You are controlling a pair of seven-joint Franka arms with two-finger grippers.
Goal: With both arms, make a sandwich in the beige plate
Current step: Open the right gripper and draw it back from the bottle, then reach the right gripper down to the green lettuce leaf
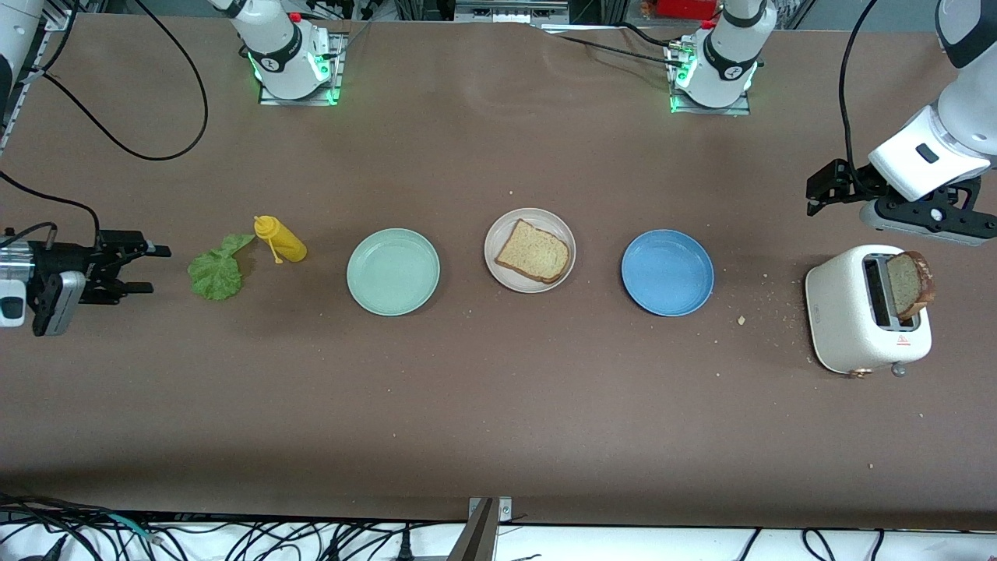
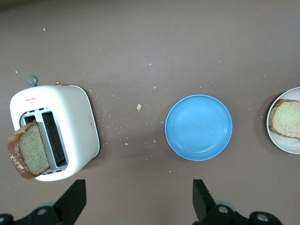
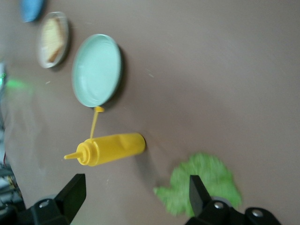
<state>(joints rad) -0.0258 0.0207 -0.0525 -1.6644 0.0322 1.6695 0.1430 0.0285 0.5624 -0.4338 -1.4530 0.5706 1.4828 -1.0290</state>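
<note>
1. Two arms flank a brown surface (image 1: 498, 405) mid-assembly: at the right arm's end, the right claw (image 1: 148, 269) hangs well above it with its fingers apart, clamped on nothing, pointing toward the lettuce leaf (image 1: 216, 271).
2. Lettuce, crinkly and bright green, lies flat just beside a toppled yellow squeeze bottle (image 1: 282, 240). My read is that this leaf is the next layer, so the claw should pinch its ruffled edge away from the bottle and lift cleanly to avoid dragging it.
3. Mint green plate (image 1: 393, 271) sits bare, between the bottle and the beige plate (image 1: 500, 234).
4. Beige plate, round and cream with a low rim, stands at the middle of the row, carrying one bread slice (image 1: 533, 251): squarish, tan, speckled, dark-crusted, lying flat and slightly askew. The leaf should land centred on it so the top slice can sit level.
5. Blue plate (image 1: 667, 272) sits bare, with crumbs scattered on the surface toward the toaster.
6. White toaster (image 1: 857, 319) at the left arm's end holds the second bread slice (image 1: 910, 284), tilted and sticking well out of a slot, ready for a grip on its upper crust.
7. Left claw (image 1: 822, 187) hangs above the surface close to the toaster, fingers spread wide in the left wrist view and holding nothing.
</note>
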